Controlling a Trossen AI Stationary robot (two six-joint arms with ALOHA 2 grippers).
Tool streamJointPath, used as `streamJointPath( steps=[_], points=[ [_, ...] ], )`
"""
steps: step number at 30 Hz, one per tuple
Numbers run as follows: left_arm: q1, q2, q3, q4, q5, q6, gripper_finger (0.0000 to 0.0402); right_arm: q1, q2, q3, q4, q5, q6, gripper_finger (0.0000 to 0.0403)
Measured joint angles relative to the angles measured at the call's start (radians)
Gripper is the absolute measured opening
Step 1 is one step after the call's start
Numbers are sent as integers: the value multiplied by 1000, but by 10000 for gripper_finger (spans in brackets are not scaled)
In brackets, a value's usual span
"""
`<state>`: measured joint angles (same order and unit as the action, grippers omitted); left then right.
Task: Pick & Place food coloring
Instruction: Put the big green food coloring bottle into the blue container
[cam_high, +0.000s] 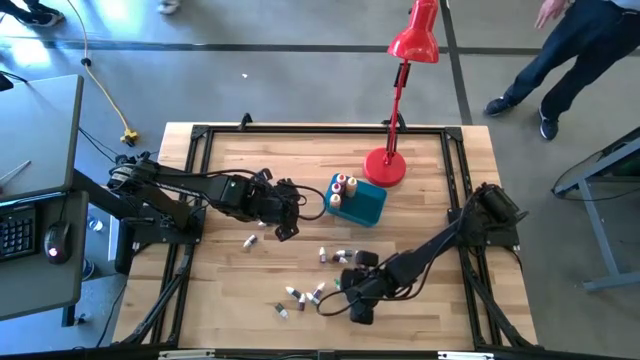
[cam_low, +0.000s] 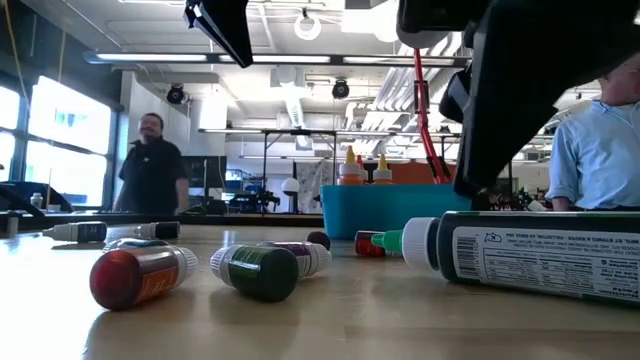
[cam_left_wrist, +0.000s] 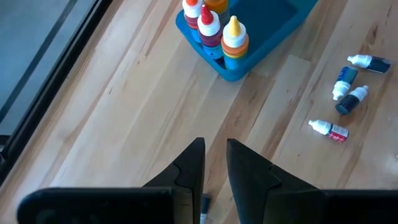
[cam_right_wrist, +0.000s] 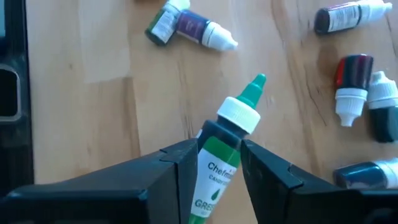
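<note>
Four squeeze bottles (cam_high: 341, 188) stand in the teal plastic tub (cam_high: 366, 204); others lie scattered on the wooden worktop (cam_high: 440, 180). Right tool (cam_right_wrist: 216, 163) is part open above a green-labelled bottle (cam_right_wrist: 225, 158); left tool (cam_left_wrist: 214, 163), pressed together, hovers beside the tub.

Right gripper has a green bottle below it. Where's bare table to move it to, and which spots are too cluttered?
The right gripper is part open above the green bottle. Bare wood lies between the teal tub and the table's right edge, and along the far edge left of the red lamp. It is crowded at the near middle, where loose bottles lie scattered. The left gripper is shut left of the tub.
</note>
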<state>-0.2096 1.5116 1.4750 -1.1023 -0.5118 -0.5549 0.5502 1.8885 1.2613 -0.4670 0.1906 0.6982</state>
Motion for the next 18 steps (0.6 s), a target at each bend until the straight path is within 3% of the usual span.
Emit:
streamJointPath(
  steps=[6,18],
  points=[
    [0,0,0,1,-3,0,62,-28,-1,0,1,-96,132,125],
    [0,0,0,1,-5,0,62,-24,-1,0,-7,-97,192,201]
  ],
)
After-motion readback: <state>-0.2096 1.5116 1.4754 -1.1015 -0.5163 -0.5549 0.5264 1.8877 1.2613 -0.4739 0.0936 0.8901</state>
